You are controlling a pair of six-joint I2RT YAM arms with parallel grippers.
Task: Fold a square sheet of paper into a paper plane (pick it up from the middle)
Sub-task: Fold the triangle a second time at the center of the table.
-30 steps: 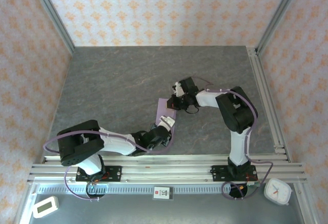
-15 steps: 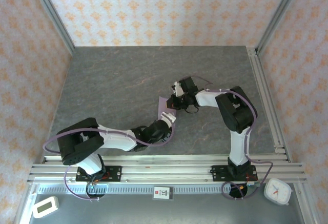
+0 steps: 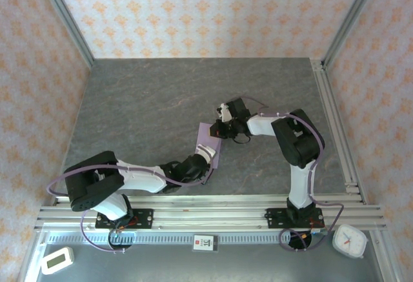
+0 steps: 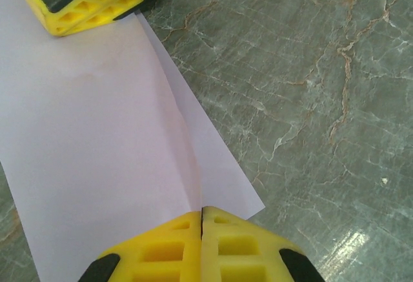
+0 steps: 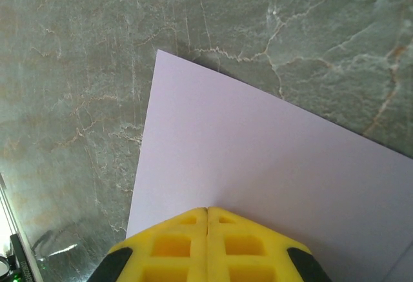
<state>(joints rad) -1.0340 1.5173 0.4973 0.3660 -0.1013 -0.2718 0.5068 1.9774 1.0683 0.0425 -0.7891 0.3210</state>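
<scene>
Nearest the bases, the left gripper: jaws shut tip to tip, nothing between them, tips down on the near end of the sheet of paper, just at a lengthwise crease. Lies flat on the grey table between both arms, one layer folded over another. Probably very light, thin and limp, easy to slide or tear; better pinned by pressing, and lifted only from an edge or corner. At the far end, the right gripper, likewise shut and empty, pressing on the paper.
</scene>
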